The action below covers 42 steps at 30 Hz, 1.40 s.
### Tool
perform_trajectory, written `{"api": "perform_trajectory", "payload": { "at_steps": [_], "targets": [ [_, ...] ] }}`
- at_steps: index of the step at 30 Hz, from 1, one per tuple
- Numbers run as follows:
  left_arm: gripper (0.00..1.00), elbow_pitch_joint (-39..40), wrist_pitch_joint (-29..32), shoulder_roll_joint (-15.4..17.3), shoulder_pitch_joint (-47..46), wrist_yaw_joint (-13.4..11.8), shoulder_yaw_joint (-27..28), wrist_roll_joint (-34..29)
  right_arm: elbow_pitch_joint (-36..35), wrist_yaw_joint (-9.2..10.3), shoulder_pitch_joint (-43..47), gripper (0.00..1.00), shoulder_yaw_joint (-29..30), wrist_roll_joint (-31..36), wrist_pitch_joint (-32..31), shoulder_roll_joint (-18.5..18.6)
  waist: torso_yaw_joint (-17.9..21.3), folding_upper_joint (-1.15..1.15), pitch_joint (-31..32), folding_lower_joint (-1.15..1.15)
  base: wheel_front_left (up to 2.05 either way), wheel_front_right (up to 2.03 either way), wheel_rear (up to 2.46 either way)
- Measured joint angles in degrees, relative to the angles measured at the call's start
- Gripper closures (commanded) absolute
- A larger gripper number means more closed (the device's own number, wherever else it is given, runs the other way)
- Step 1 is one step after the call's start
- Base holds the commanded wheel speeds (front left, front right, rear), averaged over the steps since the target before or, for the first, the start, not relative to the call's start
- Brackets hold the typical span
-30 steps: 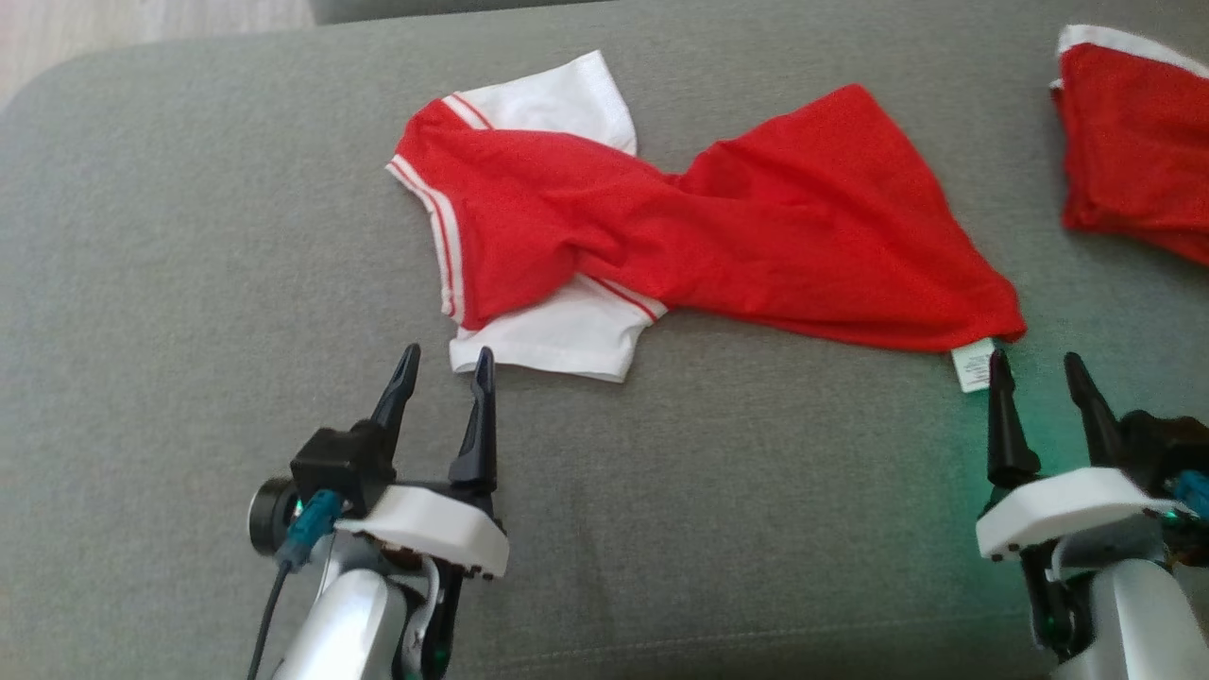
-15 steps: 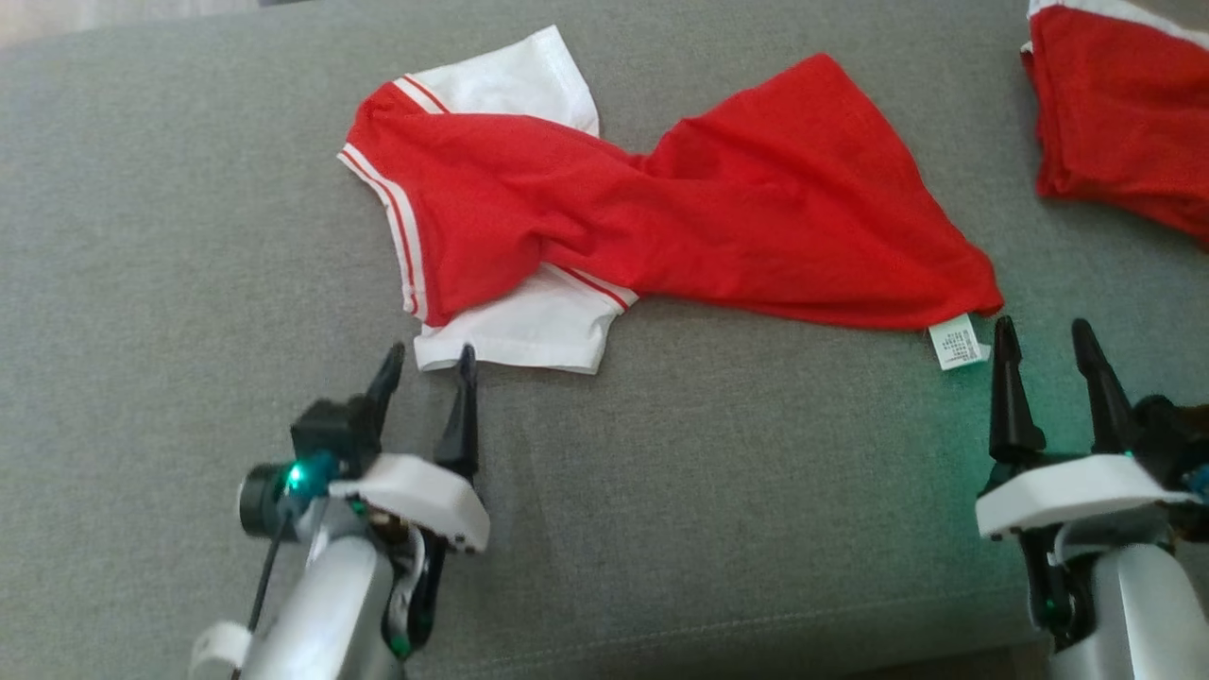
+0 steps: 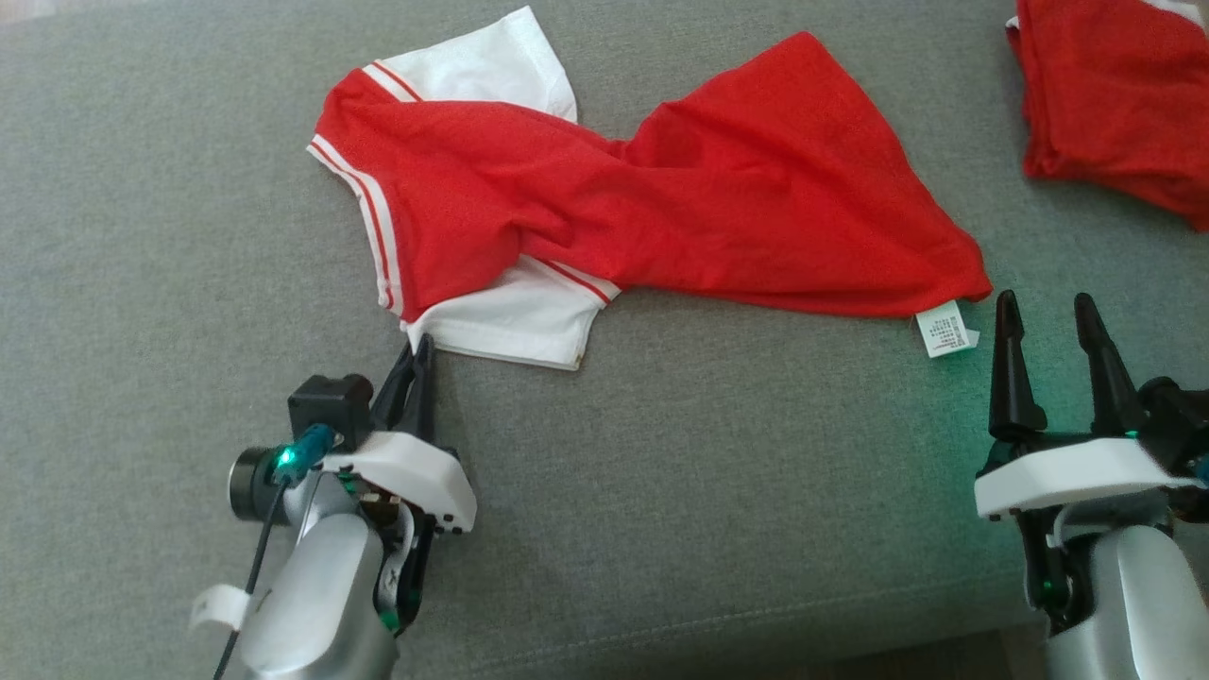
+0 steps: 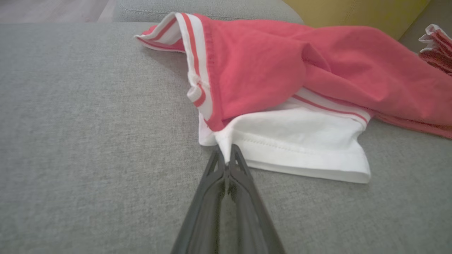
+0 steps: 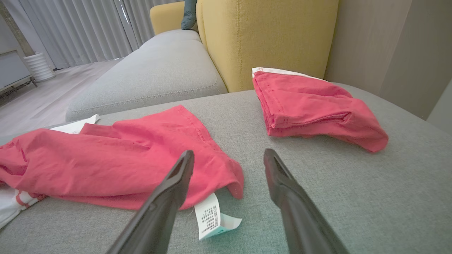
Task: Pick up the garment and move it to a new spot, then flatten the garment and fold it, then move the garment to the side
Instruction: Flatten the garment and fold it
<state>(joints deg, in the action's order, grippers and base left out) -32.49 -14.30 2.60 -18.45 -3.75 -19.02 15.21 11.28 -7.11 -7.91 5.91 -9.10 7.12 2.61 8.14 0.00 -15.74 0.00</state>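
One limp, light red-and-white T-shirt (image 3: pixel 661 208) lies twisted on the grey sofa cushion (image 3: pixel 142 283); left gripper (image 3: pixel 420 348) clamps its white sleeve corner (image 3: pixel 449 332), right gripper (image 3: pixel 1048 316) gapes beside the hem label (image 3: pixel 945 331), likely the next hold.

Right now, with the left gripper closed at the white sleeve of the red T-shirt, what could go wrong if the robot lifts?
1. The left gripper pinches only the very corner of the white sleeve; the cloth may slip out on lifting.
2. The red T-shirt lies twisted at its middle; a one-sided pull may tighten the twist.
3. The open right gripper stands beside the white care label and might catch just that.
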Motion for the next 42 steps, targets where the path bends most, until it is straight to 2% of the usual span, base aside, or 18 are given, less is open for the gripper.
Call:
{"api": "perform_trajectory", "payload": {
  "at_steps": [8,17,23,24,25,26,37,42],
  "targets": [
    [1.0,5.4,0.0,-0.1,1.5,0.8,0.1,-0.4,0.5,0.0,0.0,0.0,1.0,0.0,0.5,0.0,-1.7,0.0,0.7,0.0,0.0,0.0,0.0],
    [1.0,13.5,0.0,0.2,14.5,1.2,1.0,-0.5,0.9,0.0,0.1,0.0,2.0,0.1,0.5,0.0,-6.2,0.0,2.3,0.0,0.0,0.0,0.0],
    [1.0,13.9,0.0,0.2,16.6,1.1,0.9,0.6,2.2,0.0,0.2,0.0,1.7,0.1,0.8,0.0,-7.9,0.0,2.6,0.0,0.0,0.0,0.0],
    [0.85,13.8,0.0,0.2,16.6,1.1,0.9,0.6,2.4,0.0,0.2,0.0,1.6,0.1,1.0,0.0,-7.9,0.0,2.7,0.0,0.0,0.0,0.0],
    [0.52,13.8,0.0,0.2,16.6,1.1,0.9,0.8,2.6,0.0,0.2,0.0,1.6,0.1,1.0,0.0,-8.0,0.0,2.8,0.0,0.0,0.0,0.0],
    [0.02,14.0,0.0,0.2,16.6,1.1,0.9,1.1,2.8,0.0,0.2,0.0,1.6,0.1,1.1,0.0,-8.0,0.0,2.9,0.0,0.0,0.0,0.0],
    [0.0,21.6,0.0,0.2,18.1,1.2,3.4,1.6,3.4,0.0,0.6,0.0,1.8,0.5,2.0,0.0,-8.6,0.0,8.1,0.0,0.0,0.0,0.0],
    [0.0,22.7,0.0,0.2,18.4,1.2,4.1,1.6,3.3,0.0,2.5,0.0,1.4,0.6,2.3,0.0,-9.1,0.0,11.6,0.0,0.0,0.0,0.0]
  ]
}}
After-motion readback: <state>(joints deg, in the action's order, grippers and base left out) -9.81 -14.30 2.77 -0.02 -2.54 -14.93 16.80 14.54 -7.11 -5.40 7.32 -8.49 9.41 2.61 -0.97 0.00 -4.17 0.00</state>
